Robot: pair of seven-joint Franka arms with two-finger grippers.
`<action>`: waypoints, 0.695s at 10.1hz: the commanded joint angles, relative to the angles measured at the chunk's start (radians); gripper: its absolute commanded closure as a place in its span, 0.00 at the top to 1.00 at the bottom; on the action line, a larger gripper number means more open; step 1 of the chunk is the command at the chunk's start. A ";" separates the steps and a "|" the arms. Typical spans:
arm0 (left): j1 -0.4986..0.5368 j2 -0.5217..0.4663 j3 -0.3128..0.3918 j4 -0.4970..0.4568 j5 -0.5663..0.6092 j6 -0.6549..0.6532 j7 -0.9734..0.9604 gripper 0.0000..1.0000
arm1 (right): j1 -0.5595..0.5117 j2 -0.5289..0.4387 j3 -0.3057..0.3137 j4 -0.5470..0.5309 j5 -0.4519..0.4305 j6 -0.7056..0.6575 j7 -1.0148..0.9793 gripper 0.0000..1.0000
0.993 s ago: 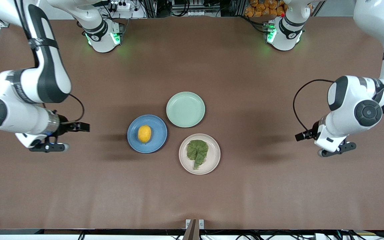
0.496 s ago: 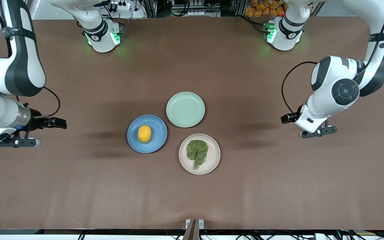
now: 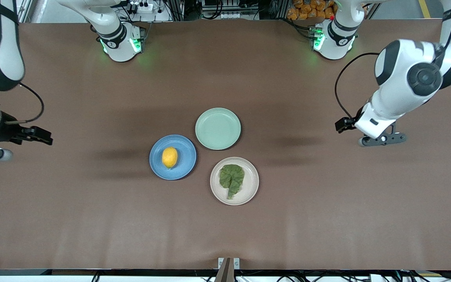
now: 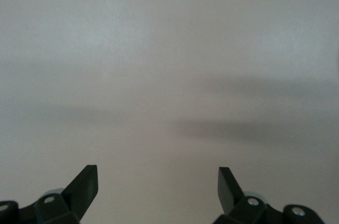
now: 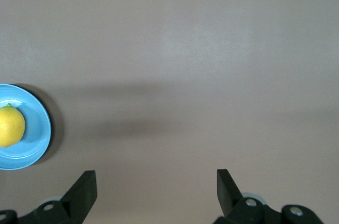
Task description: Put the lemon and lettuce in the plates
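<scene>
On round blue plate (image 3: 181,169): oval lemon (image 3: 169,157); crinkled lettuce (image 3: 231,178) on beige plate (image 3: 251,190)

The left wrist view shows the left gripper (image 4: 158,186) with its two dark fingers (image 4: 85,186) spread wide apart and nothing held between them. Only the finger ends and a bit of the black mounts with screws show at the picture's edge. Ahead of the fingers lies the bare table (image 4: 169,65), plain and pale in this view. Soft dark shadow bands (image 4: 249,128) cross the table ahead of the gripper.
</scene>
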 commanded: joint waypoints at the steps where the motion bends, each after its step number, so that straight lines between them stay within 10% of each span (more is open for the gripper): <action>1: -0.011 -0.068 0.038 0.061 -0.071 -0.016 0.032 1.00 | -0.030 -0.077 0.015 -0.042 -0.017 -0.005 -0.024 1.00; 7: -0.002 -0.082 0.040 0.297 -0.040 -0.240 0.177 1.00 | -0.029 -0.126 0.035 0.064 -0.003 -0.195 0.057 1.00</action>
